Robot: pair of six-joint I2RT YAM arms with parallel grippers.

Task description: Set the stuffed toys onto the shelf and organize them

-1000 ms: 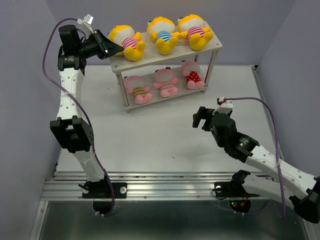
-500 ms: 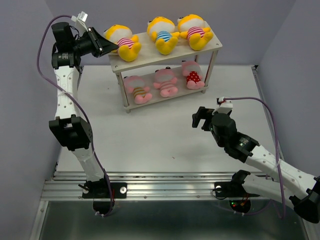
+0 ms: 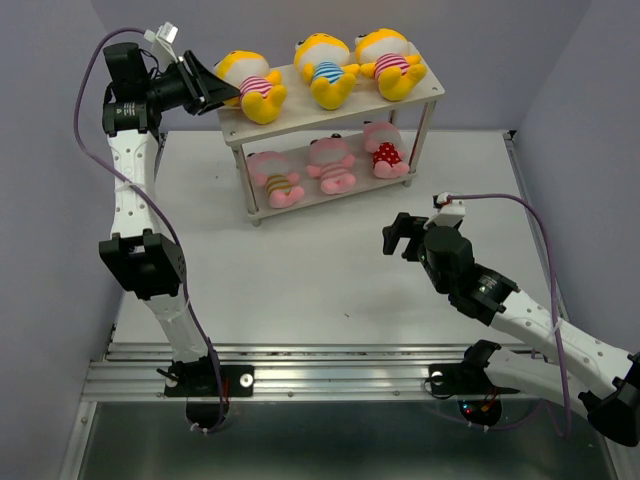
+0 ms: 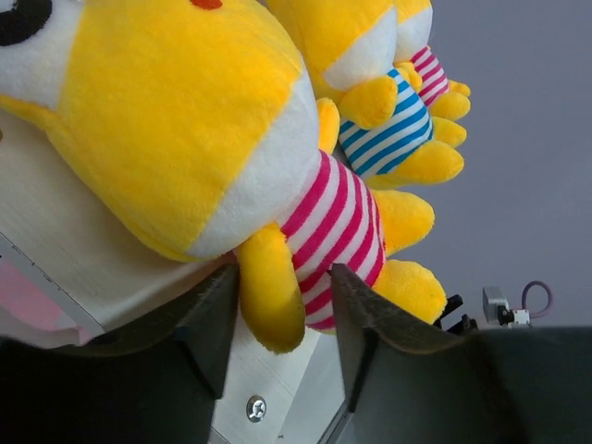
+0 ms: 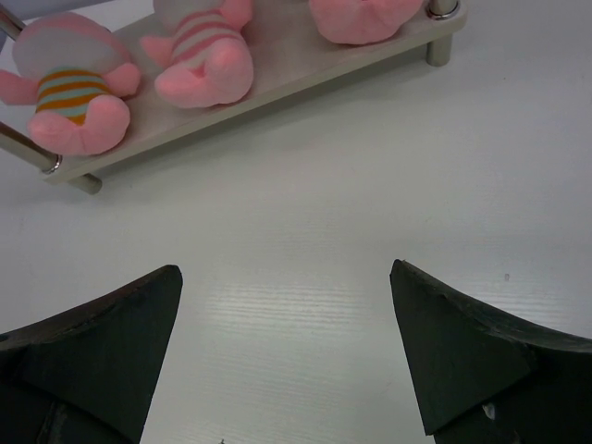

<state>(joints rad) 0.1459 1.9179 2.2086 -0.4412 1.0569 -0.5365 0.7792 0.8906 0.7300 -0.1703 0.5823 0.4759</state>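
- Lavender walls close in a white table [image 3: 330, 280]. At its far side stands the shelf [image 3: 345, 116], and all six stuffed toys are on it.
- On the top board lie the pink-striped yellow toy [image 3: 252, 85] at the left, the blue-striped yellow toy [image 3: 325, 72] in the middle and a third yellow toy [image 3: 392, 62] at the right.
- On the lower board lie three pink toys: one in orange stripes [image 3: 274, 176], one in pale stripes [image 3: 331, 164] and one in red polka dots [image 3: 385, 150].
- Placing looks done, with the toys sorted by colour into tiers. At most, the leftmost yellow toy may need straightening, and both arms have to draw clear.
- The left gripper [image 3: 222, 92] is at the left end of the top board with its jaws apart and not clamped.
- The right gripper [image 3: 397, 236] hovers over the table, well apart from the shelf, spread wide and holding nothing.
- Only the left wrist view shows the pink-striped toy's arm hanging between the fingers [image 4: 208, 319], above a board screw [image 4: 256, 408]. Whether the pads touch the plush I cannot tell.
- The right wrist view takes in just the lower tier, while the overhead view alone shows both tiers in full.
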